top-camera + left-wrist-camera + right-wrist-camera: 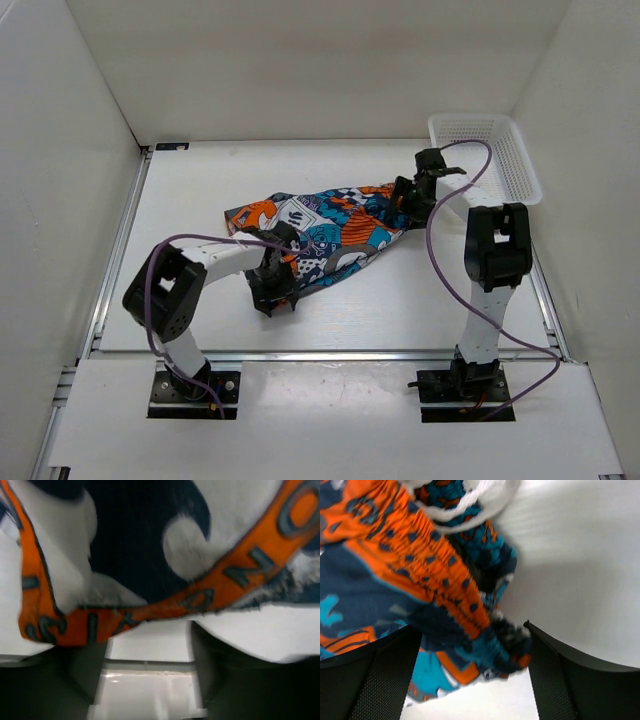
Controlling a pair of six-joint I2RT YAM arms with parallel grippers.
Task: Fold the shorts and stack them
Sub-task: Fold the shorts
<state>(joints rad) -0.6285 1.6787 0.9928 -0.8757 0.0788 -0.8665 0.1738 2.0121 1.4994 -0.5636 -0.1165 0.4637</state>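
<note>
The shorts (320,230), in a blue, orange, white and black print, lie crumpled across the middle of the table. My left gripper (272,290) sits at their near left edge. In the left wrist view its dark fingers (75,675) stand apart, with an orange lettered hem (150,612) just beyond the tips of the left gripper (150,640). My right gripper (405,195) is at the far right end of the shorts. In the right wrist view the gripper (470,630) is open, the orange elastic waistband (430,575) lies between its fingers, and a white drawstring (470,502) lies above.
A white mesh basket (485,120) stands at the back right corner, just behind the right gripper. White walls enclose the table on the left, back and right. Purple cables loop over both arms.
</note>
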